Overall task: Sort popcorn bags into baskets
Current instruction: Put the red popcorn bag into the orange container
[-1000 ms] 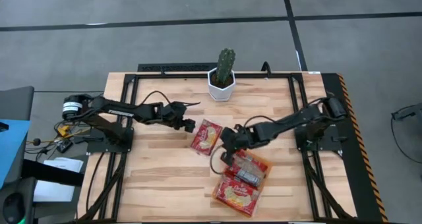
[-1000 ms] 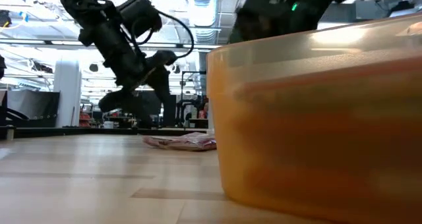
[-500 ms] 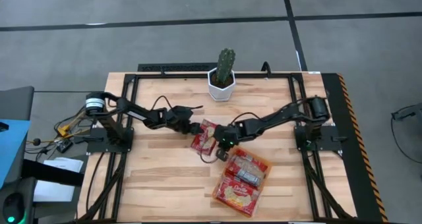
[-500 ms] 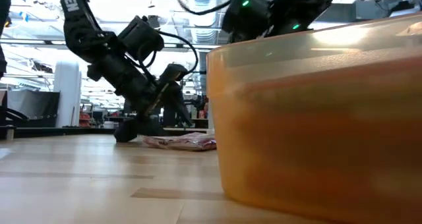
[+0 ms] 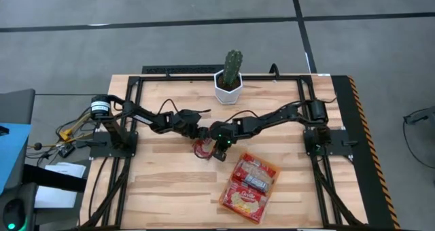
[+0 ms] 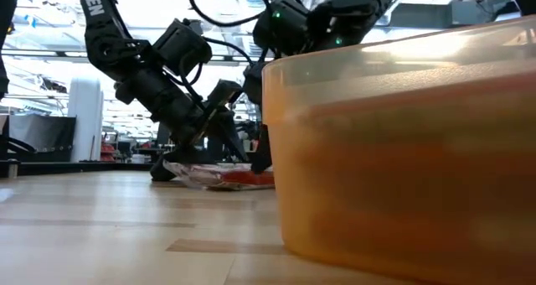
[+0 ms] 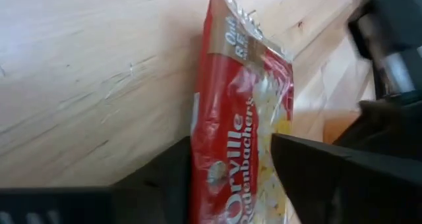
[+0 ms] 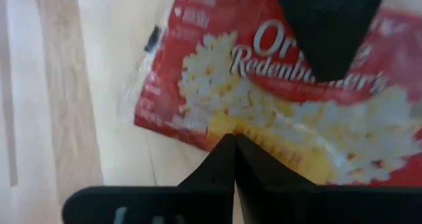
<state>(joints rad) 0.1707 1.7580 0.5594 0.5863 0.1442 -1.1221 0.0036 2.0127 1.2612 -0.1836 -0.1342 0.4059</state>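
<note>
One red popcorn bag [image 5: 202, 150] lies on the wood left of the orange tray [image 5: 276, 170], mostly hidden under both grippers; in the low view the bag [image 6: 219, 176] is humped up. My left gripper [image 5: 198, 132] is down on it, shut on its sides. My right gripper [image 5: 219, 147] is shut, its tips at the bag's edge nearest the tray. Other bags [image 5: 243, 198] lie flat in the tray. My left gripper [image 7: 231, 142] pinches the bag across its width, one finger [image 7: 161, 178] on each long side, near the end with the brand name [image 7: 232, 159]. It slants down from the table's left. The bag bows up between the fingers, its far end [image 7: 244, 33] on the wood. My right gripper [image 8: 231, 140] has its shut fingertips on the bag's yellow edge [image 8: 260, 137], slanting down from the table's right. The bag lies on the table under them; whether they press it, I cannot tell.
The tray [image 6: 402, 151] fills the low view's right side, close to the camera. A white pot with a cactus [image 5: 229, 87] stands near the far edge. Bare wood stretches toward the near-left corner. Black rails run along the table's left and right sides.
My right gripper has swung from above the tray toward the table's left and come down onto the bag. My left gripper has moved right and down and taken hold of the bag. The bag, flat before, is bunched and humped, shifted slightly toward the near-left.
</note>
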